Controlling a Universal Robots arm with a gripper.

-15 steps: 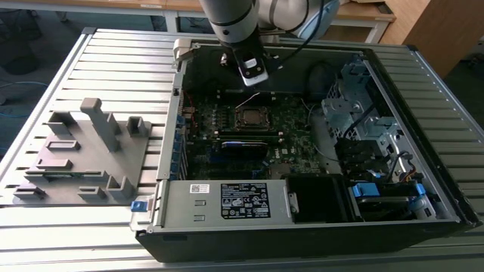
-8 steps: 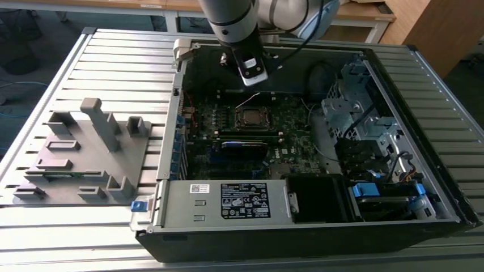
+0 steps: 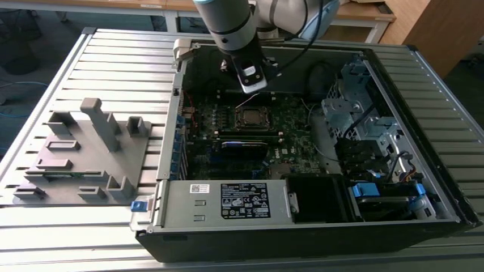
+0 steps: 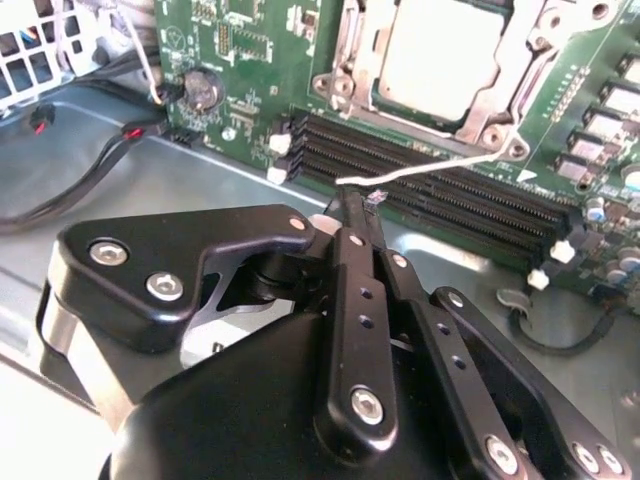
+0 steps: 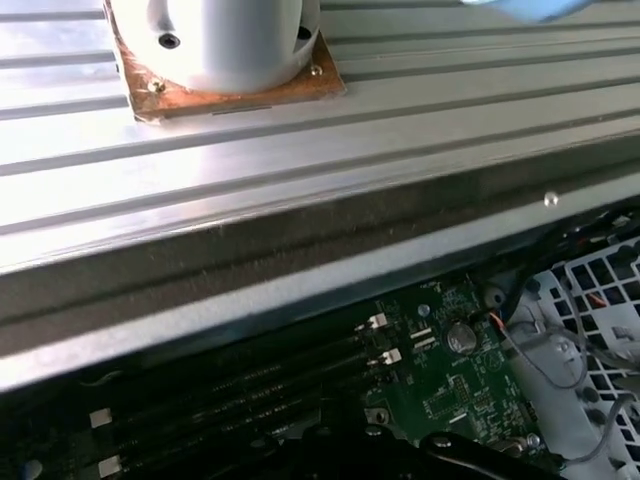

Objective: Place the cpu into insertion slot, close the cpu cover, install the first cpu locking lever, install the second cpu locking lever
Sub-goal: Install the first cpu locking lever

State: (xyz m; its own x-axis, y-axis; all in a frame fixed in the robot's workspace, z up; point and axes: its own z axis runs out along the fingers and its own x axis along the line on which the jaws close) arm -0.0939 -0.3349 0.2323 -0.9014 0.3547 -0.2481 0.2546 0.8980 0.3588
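Gripper [image 4: 362, 200]: we are holding it pinched narrow on a thin locking lever [image 4: 420, 168].
Cpu [image 4: 435, 55]: we are seeing it seated under the cover [image 4: 500, 100], just beyond the gripper tips.

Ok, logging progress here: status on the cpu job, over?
Gripper shut, tip at the thin locking lever. Cpu seated, cpu cover down over it. Nothing blocking.
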